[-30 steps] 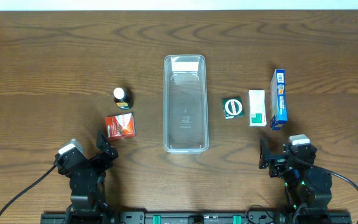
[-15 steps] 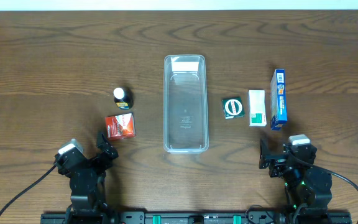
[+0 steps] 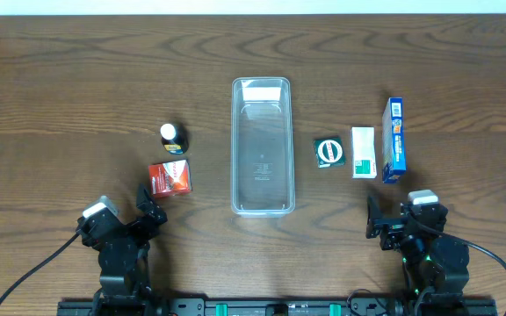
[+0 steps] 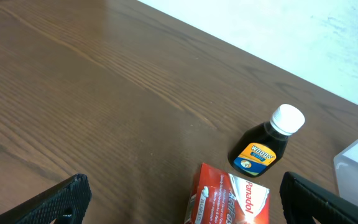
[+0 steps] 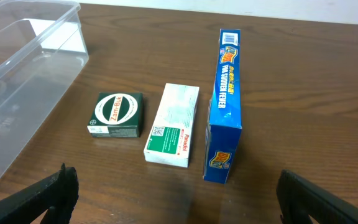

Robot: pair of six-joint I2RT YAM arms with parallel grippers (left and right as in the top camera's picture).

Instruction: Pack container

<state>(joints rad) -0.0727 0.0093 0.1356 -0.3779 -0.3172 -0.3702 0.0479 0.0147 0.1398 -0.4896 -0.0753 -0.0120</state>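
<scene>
The clear plastic container (image 3: 262, 145) lies lengthwise at the table's middle, with nothing in it; its corner shows in the right wrist view (image 5: 17, 74). Left of it stand a dark bottle with a white cap (image 3: 173, 137) (image 4: 267, 143) and a red Panadol box (image 3: 170, 178) (image 4: 232, 199). Right of it lie a dark green box (image 3: 329, 152) (image 5: 115, 114), a white-and-green box (image 3: 364, 152) (image 5: 173, 124) and a blue box on its edge (image 3: 394, 140) (image 5: 225, 102). My left gripper (image 3: 149, 206) (image 4: 185, 202) is open just before the red box. My right gripper (image 3: 379, 218) (image 5: 176, 193) is open before the boxes.
The wooden table (image 3: 77, 79) runs to a white strip at the far edge. Cables trail from both grippers at the near edge.
</scene>
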